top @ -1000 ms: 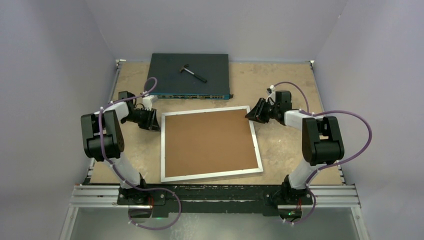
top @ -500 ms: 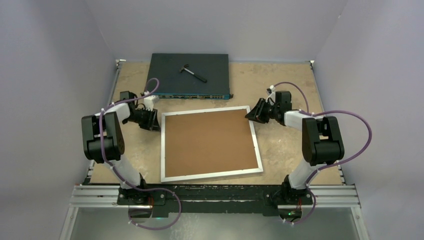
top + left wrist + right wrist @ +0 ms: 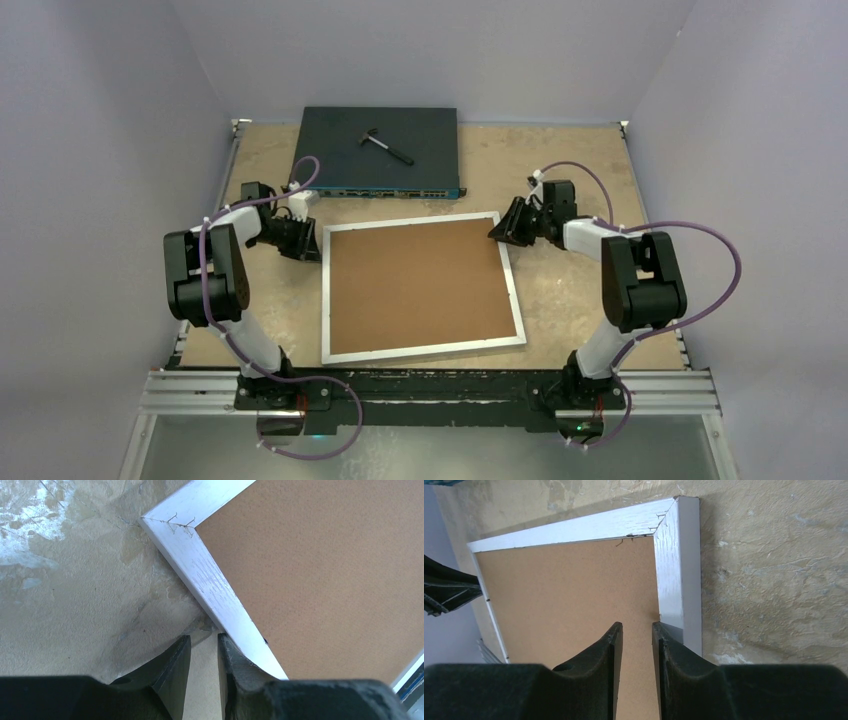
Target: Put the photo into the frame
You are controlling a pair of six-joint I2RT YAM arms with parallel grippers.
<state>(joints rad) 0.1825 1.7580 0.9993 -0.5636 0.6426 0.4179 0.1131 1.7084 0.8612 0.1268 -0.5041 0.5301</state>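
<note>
Top external: backing board (image 3: pixel 420 285) covers frame (image 3: pixel 327 300); photo possibly beneath.

Count on the table (image 3: pixel 560 160): eight things of six kinds.
One white-bordered frame (image 3: pixel 424 350) with one brown backing board (image 3: pixel 420 285) inside it; one dark switch box (image 3: pixel 340 140) with one small hammer-like tool (image 3: pixel 386 145) lying on top; two arms, left arm (image 3: pixel 205 270) and right arm (image 3: pixel 640 285); two grippers, left gripper (image 3: pixel 312 250) and right gripper (image 3: pixel 500 232), with two fingers each.
</note>
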